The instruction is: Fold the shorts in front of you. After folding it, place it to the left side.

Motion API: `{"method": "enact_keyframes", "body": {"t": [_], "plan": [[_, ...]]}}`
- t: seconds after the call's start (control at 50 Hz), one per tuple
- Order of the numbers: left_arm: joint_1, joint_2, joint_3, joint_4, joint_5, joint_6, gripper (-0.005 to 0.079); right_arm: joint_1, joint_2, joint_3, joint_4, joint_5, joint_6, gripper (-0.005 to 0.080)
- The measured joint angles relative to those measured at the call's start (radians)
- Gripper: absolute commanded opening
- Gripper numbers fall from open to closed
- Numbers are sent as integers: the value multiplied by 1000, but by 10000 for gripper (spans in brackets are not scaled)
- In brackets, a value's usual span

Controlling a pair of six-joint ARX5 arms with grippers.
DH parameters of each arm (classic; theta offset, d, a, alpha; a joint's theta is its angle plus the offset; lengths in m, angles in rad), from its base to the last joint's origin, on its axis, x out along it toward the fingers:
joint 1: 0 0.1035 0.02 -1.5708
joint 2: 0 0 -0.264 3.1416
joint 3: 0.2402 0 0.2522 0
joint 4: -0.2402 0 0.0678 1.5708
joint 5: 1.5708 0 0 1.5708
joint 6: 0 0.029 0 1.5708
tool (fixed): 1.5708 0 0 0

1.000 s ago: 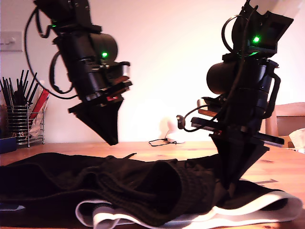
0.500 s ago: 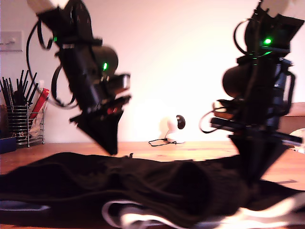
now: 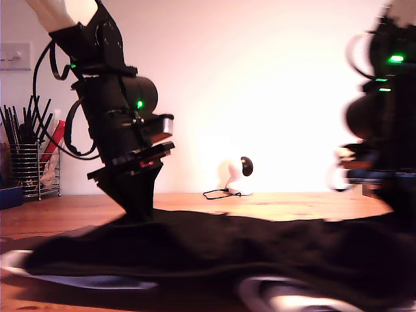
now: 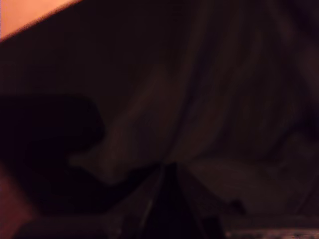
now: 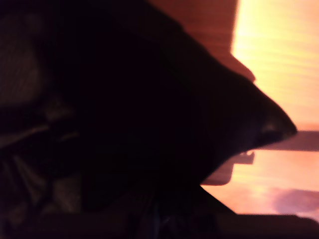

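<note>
The black shorts [image 3: 214,244] lie stretched wide across the wooden table [image 3: 292,203], with a white band [image 3: 279,300] showing along the near edge. At the exterior view's left, one arm's gripper [image 3: 140,213] points down with its tip on the shorts' far edge. The other arm's gripper [image 3: 403,211] is blurred at the exterior view's right, down at the fabric. The wrist views do not show which arm is which. My first gripper [image 4: 167,172] is shut on a fold of the shorts [image 4: 209,99], creases fanning from its tip. Around my second gripper [image 5: 157,209], the shorts [image 5: 124,99] drape as dark cloth.
A wire basket of pens [image 3: 29,166] and a blue box [image 3: 10,195] stand at the back on the exterior view's left. A small white round camera [image 3: 235,174] with a cable sits at the table's far middle. A wall switch [image 3: 14,55] is behind.
The arm at the exterior view's right has moved right, drawing the bunched shorts out flat. The arm at the left came down onto the fabric's far edge.
</note>
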Motion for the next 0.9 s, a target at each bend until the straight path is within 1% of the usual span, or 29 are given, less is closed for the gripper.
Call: {"method": "enact_keyframes", "body": {"t": [0.16,0.42,0.48,0.66,0.76,0.9], "plan": [[-3,0,-85,75,23,3,59,-8,-13,0,-17,-52,0,-13],[-2,-5,-105,143,35,3,57,-6,-102,13,-79,-58,0,-13],[-3,-5,-108,153,44,3,57,-7,-110,21,-85,-71,1,-13],[-6,-5,-113,162,86,3,57,1,-110,32,-102,-187,2,-13],[-19,-5,-115,163,109,2,57,37,-110,58,-116,-259,5,-13],[-60,-5,-121,160,132,-21,57,105,-110,127,-130,-340,29,-13]]}}
